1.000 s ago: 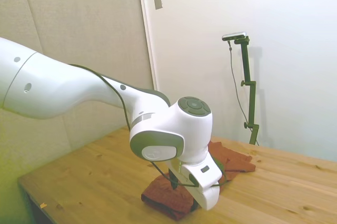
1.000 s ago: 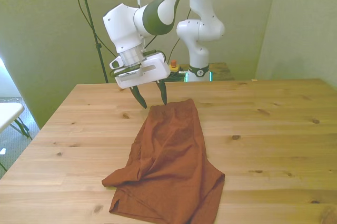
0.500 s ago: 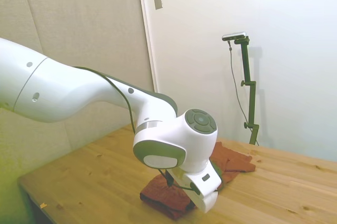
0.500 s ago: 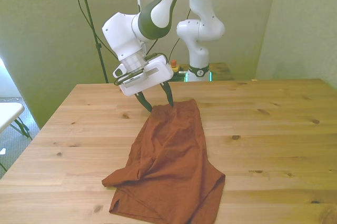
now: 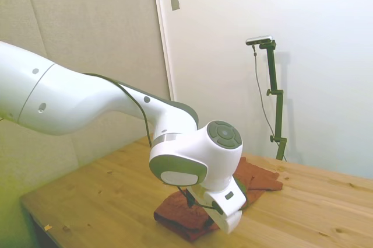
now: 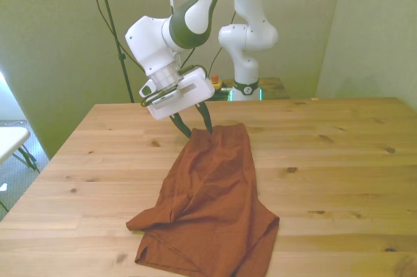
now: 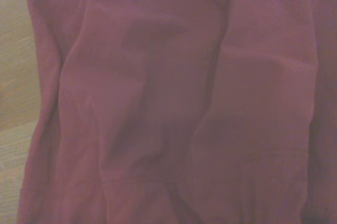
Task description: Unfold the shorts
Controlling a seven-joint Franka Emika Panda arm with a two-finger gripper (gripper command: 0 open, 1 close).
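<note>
While the shorts [image 6: 212,202] lie folded and rumpled on the wooden table [image 6: 339,160], running from the far middle toward the near edge, my gripper [image 6: 197,126] sits at their far end, on the corner toward the front view's left. Compared with a second ago, I have come down and tilted: the fingers [image 6: 184,127] then hung just off that corner above bare wood, and now their tips reach the cloth edge. They stand apart, released, one tip at the hem and the other just over the fabric; nothing is pinched yet. Over the last half second little has moved, so I judge the descent nearly finished.

The wrist view is filled with rust-brown cloth [image 7: 174,97], soft creases running through it, with a strip of table at one side, which confirms I am close over the garment's edge.

From the side view the shorts [image 5: 178,213] are partly hidden behind my wrist. Cloth unchanged in shape throughout. Finding: approach complete, grasp pending; closing on the top layer only is what unfolding will require.
</note>
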